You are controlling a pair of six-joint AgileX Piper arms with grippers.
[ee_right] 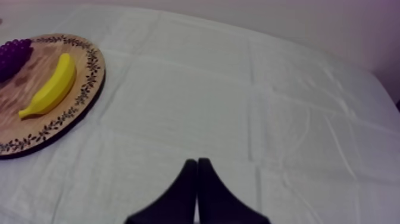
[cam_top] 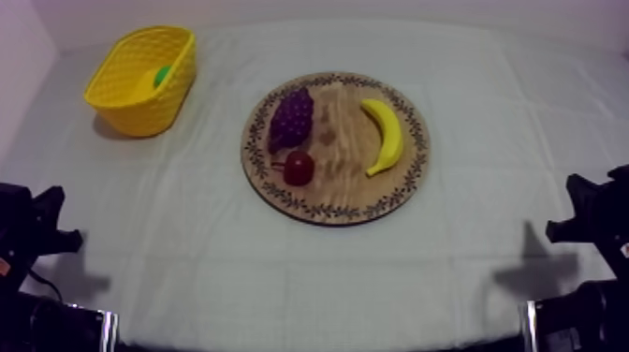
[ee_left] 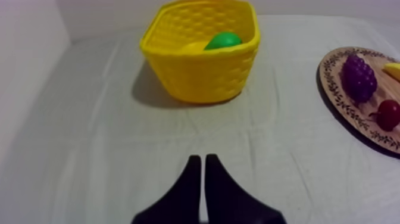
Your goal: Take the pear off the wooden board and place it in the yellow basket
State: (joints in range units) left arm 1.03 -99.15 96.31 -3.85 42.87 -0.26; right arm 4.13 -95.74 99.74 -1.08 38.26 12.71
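Note:
The green pear [cam_top: 163, 76] lies inside the yellow basket [cam_top: 131, 103] at the far left of the table; the left wrist view shows the pear [ee_left: 223, 40] just over the basket's rim [ee_left: 196, 49]. The round wooden board [cam_top: 332, 178] sits mid-table with grapes [cam_top: 291, 118], a small red fruit [cam_top: 299, 168] and a banana [cam_top: 385, 136] on it. My left gripper [ee_left: 200, 159] is shut on nothing, well short of the basket, well above the table at its left edge [cam_top: 51, 220]. My right gripper [ee_right: 194, 162] is also shut and empty, over bare cloth right of the board [ee_right: 89, 77].
A pale wall runs behind the table and along its left side. Open cloth stretches between the grippers and the board, and across the whole front of the table.

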